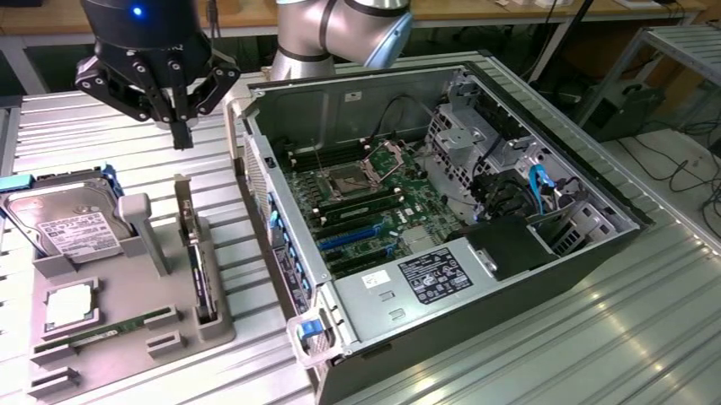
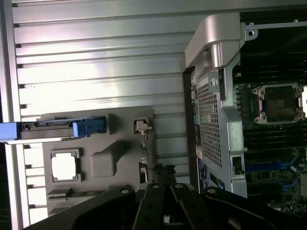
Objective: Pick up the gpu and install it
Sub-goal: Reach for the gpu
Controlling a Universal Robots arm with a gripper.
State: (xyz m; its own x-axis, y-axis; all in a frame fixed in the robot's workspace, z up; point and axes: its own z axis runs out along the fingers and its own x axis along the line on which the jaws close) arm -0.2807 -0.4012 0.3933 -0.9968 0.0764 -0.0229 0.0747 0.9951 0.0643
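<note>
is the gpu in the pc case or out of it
Out. The gpu stands on edge in a slot of the grey holder beside the computer case; the blue expansion slots inside are bare.

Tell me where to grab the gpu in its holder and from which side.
Probably grip the gpu by its exposed upper long edge, coming straight down from above, fingers on its two flat faces. It stands on edge in a narrow slot of the grey holder, whose walls hem in its lower part.

ribbed metal tbl (image 1: 631, 337), wood bench (image 1: 507, 13), floor cables (image 1: 687, 169)
</note>
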